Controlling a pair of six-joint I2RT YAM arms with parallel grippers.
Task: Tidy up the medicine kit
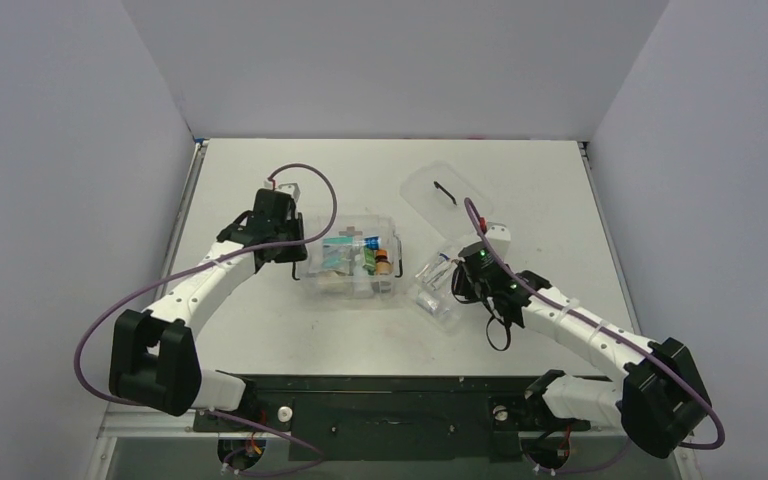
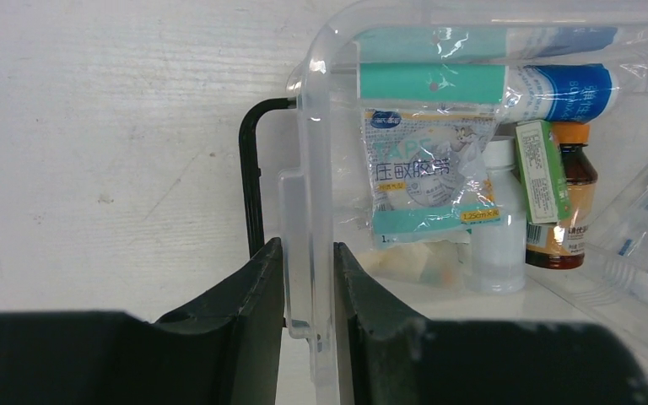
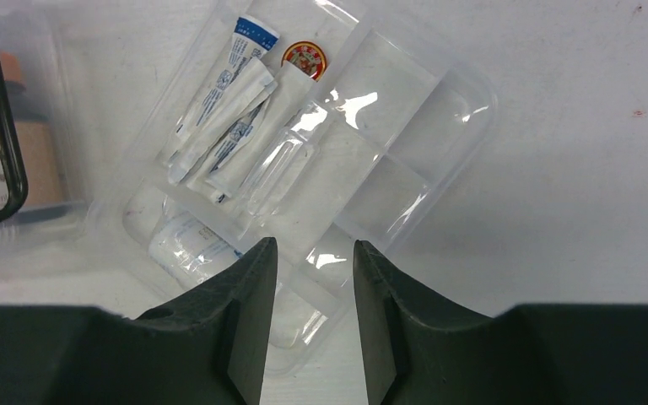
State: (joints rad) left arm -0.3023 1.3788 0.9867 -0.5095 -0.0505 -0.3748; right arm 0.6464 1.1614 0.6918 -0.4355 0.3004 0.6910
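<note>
Clamping medicine kit wall, left end effector — bottles, tubes inside; right end effector part-open over tray of sachets.

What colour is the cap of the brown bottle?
Orange cap, clearest in the left wrist view.

clear rectangular plastic medicine kit box: lid off, upright, part-filled, black side clip hanging, left of centre.

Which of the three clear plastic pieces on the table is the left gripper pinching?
The deep box: the left gripper clamps its end wall. The shallow tray lies under the right gripper, and the flat lid lies beyond, untouched.
</note>
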